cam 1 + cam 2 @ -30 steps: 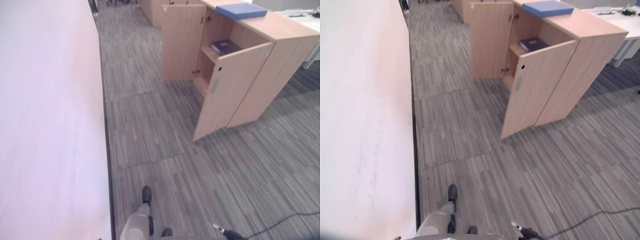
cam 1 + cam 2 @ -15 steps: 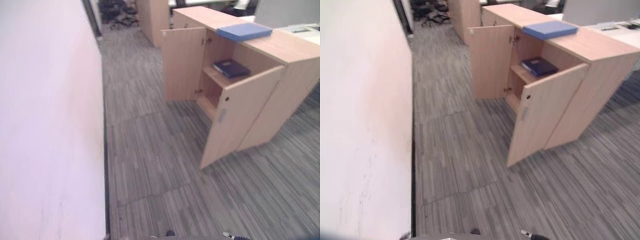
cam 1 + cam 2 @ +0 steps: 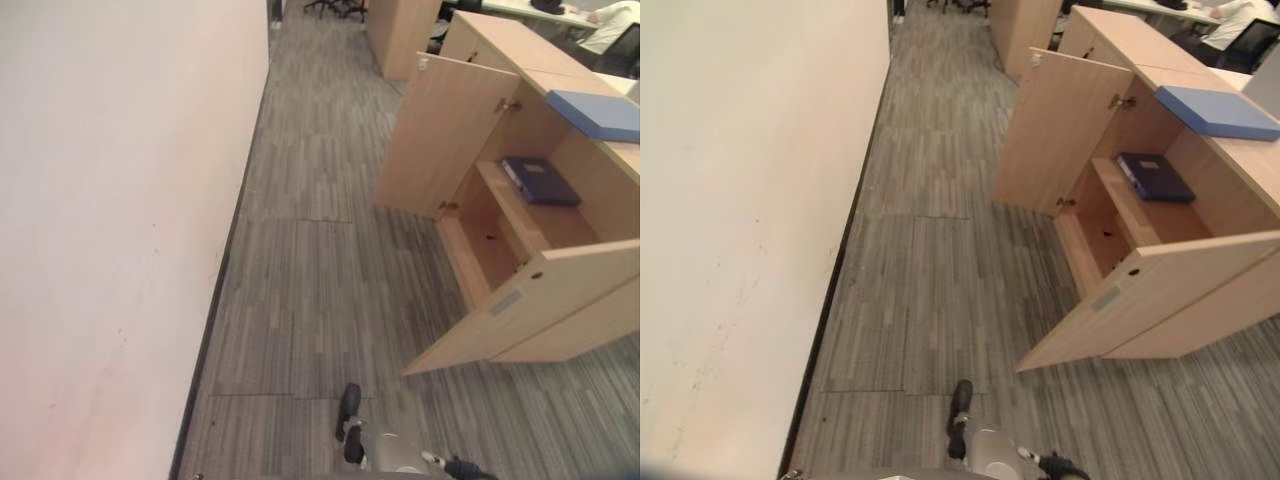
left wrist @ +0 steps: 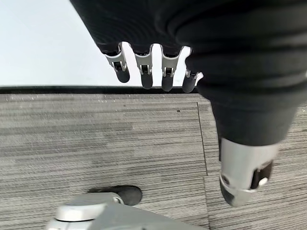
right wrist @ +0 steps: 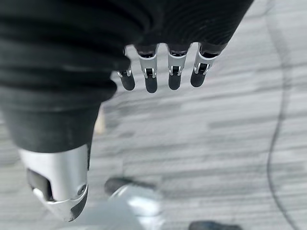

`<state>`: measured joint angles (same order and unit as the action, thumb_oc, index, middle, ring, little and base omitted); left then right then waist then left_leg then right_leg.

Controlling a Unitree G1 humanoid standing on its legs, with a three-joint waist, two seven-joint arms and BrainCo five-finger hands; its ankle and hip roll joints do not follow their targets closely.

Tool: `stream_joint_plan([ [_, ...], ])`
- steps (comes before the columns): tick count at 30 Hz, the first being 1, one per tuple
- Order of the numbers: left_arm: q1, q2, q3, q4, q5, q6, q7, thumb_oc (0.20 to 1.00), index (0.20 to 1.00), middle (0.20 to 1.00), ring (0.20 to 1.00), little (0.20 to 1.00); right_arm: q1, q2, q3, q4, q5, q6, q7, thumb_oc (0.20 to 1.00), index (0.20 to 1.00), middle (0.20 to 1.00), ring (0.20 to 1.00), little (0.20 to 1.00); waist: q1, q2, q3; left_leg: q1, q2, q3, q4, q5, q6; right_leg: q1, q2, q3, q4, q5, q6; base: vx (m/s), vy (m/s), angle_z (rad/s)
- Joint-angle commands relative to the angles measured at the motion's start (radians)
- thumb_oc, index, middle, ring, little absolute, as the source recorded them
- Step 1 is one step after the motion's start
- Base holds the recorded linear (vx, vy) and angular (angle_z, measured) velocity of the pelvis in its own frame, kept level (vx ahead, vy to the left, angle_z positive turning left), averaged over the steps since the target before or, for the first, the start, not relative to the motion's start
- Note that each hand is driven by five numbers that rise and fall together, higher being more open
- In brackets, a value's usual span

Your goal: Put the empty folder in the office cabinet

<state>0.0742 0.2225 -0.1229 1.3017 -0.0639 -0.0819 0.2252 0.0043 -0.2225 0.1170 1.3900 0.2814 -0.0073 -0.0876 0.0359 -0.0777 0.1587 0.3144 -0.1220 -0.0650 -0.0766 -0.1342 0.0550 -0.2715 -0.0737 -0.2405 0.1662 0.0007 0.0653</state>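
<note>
Fig.: head views looking down a carpeted aisle; wrist views looking past each hand at the floor.

Cabinet at approx. 3 o'clock, both doors swung wide. Near door juts into the aisle toward 5 o'clock; far door stands at approx. 1 o'clock. Light-blue folder lies flat on the cabinet top at 2 o'clock, touched by neither hand; judged to be the task's empty folder, though contents can't be checked. Dark-blue binder lies on the upper shelf inside, just below the top.

Left hand: fingers hang straight and relaxed, fully open, nothing held. Right hand: same, fingers loose and apart, nothing held. Both point down at carpet, well apart from the cabinet.

Risks (judgement):
- Near door is the main obstacle: its free edge sits between robot and shelf, so a direct approach could knock it further or clip an arm.
- Folder is flat and thin on a smooth top; fingers may slide it away rather than lift it, poss. off the far edge.
- Binder takes up part of the upper shelf; pushing the folder in could shove it back or jam. Lower compartment looks free.
- White wall along 9–11 o'clock narrows the aisle, limiting room to turn.

Office chairs at 12 o'clock, far off.
</note>
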Motion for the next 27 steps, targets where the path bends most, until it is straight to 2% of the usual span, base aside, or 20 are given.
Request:
stream_joint_plan([
  [1, -0.015, -0.010, -0.006, 0.012, 0.022, -0.012, 0.019, 1.000, 1.000, 1.000, 1.000, 1.000, -0.083, 0.009, 0.017, 0.001, 0.024, -0.009, -0.014, 1.000, 1.000, 1.000, 1.000, 1.000, -0.007, 0.031, -0.006, -0.119, 0.031, 0.045, -0.011, 0.053, -0.019, 0.177, -0.029, 0.019, -0.185, 0.167, 0.072, 0.21, -0.158, 0.14],
  [9, -0.010, -0.006, 0.011, 0.001, 0.003, -0.015, 0.040, 1.000, 1.000, 1.000, 1.000, 1.000, -0.071, 0.022, 0.083, -0.057, 0.009, -0.020, -0.019, 1.000, 1.000, 1.000, 1.000, 1.000, -0.008, 0.017, -0.030, -0.111, 0.110, 0.038, -0.011, 0.038, -0.057, 0.213, 0.034, 0.010, -0.199, 0.103, 0.040, 0.19, -0.170, 0.16],
  [16, -0.040, 0.008, -0.009, -0.033, -0.008, -0.022, 0.056, 1.000, 1.000, 1.000, 1.000, 1.000, -0.067, 0.016, 0.095, -0.059, 0.004, -0.017, -0.020, 1.000, 1.000, 1.000, 1.000, 1.000, -0.017, 0.010, -0.018, -0.142, 0.152, 0.032, 0.058, 0.014, -0.083, 0.189, 0.040, 0.007, -0.112, 0.026, 0.008, 0.11, -0.115, 0.08],
  [18, -0.044, 0.014, -0.021, -0.047, 0.002, -0.024, 0.058, 1.000, 1.000, 1.000, 1.000, 1.000, -0.064, 0.014, 0.097, -0.057, 0.002, -0.019, -0.021, 1.000, 1.000, 1.000, 1.000, 1.000, -0.019, 0.006, -0.005, -0.194, 0.167, 0.057, 0.196, 0.024, -0.104, 0.206, 0.037, 0.010, -0.103, 0.009, -0.008, 0.05, -0.095, 0.24],
  [19, -0.049, 0.018, -0.024, -0.066, -0.001, -0.029, 0.058, 1.000, 1.000, 1.000, 1.000, 1.000, -0.066, 0.008, 0.100, -0.054, 0.001, -0.019, -0.028, 1.000, 1.000, 1.000, 1.000, 1.000, -0.013, -0.007, 0.021, -0.282, 0.168, 0.089, 0.370, 0.081, -0.106, 0.242, 0.032, 0.002, -0.115, 0.003, -0.022, 0.01, -0.111, 0.31],
  [21, -0.053, 0.018, -0.021, -0.078, -0.015, -0.032, 0.069, 1.000, 1.000, 1.000, 1.000, 1.000, -0.076, -0.001, 0.095, -0.034, -0.003, -0.014, -0.038, 1.000, 1.000, 1.000, 1.000, 1.000, -0.002, -0.018, 0.044, -0.377, 0.205, 0.132, 0.482, 0.123, -0.084, 0.274, 0.022, -0.017, -0.136, -0.003, -0.030, 0.00, -0.082, 0.37],
  [23, -0.052, 0.020, -0.018, -0.084, -0.018, -0.033, 0.074, 1.000, 1.000, 1.000, 1.000, 1.000, -0.081, -0.006, 0.090, -0.027, -0.003, -0.010, -0.039, 1.000, 1.000, 1.000, 1.000, 1.000, 0.006, -0.023, 0.050, -0.408, 0.221, 0.156, 0.488, 0.112, -0.073, 0.289, 0.015, -0.020, -0.145, -0.006, -0.026, 0.09, 0.021, 0.06],
  [24, -0.048, 0.018, -0.017, -0.091, -0.015, -0.035, 0.079, 1.000, 1.000, 1.000, 1.000, 1.000, -0.082, -0.014, 0.075, -0.008, -0.008, -0.003, -0.043, 1.000, 1.000, 1.000, 1.000, 1.000, 0.015, -0.031, 0.044, -0.428, 0.249, 0.179, 0.369, 0.106, -0.078, 0.311, -0.010, -0.025, -0.168, -0.006, -0.006, 0.18, 0.133, -0.05],
  [25, -0.044, 0.017, -0.018, -0.095, -0.015, -0.038, 0.080, 1.000, 1.000, 1.000, 1.000, 1.000, -0.079, -0.021, 0.068, -0.003, -0.016, -0.002, -0.045, 1.000, 1.000, 1.000, 1.000, 1.000, 0.016, -0.024, 0.037, -0.435, 0.270, 0.178, 0.291, 0.137, -0.095, 0.319, -0.020, -0.027, -0.178, -0.010, 0.002, 0.20, 0.206, 0.09],
  [27, -0.039, 0.019, -0.017, -0.106, -0.019, -0.040, 0.081, 1.000, 1.000, 1.000, 1.000, 1.000, -0.077, -0.037, 0.050, 0.001, -0.024, 0.001, -0.049, 1.000, 1.000, 1.000, 1.000, 1.000, 0.022, 0.003, 0.028, -0.462, 0.314, 0.172, 0.144, 0.255, -0.135, 0.346, -0.024, -0.027, -0.193, -0.024, 0.008, 0.14, 0.190, 0.30],
])
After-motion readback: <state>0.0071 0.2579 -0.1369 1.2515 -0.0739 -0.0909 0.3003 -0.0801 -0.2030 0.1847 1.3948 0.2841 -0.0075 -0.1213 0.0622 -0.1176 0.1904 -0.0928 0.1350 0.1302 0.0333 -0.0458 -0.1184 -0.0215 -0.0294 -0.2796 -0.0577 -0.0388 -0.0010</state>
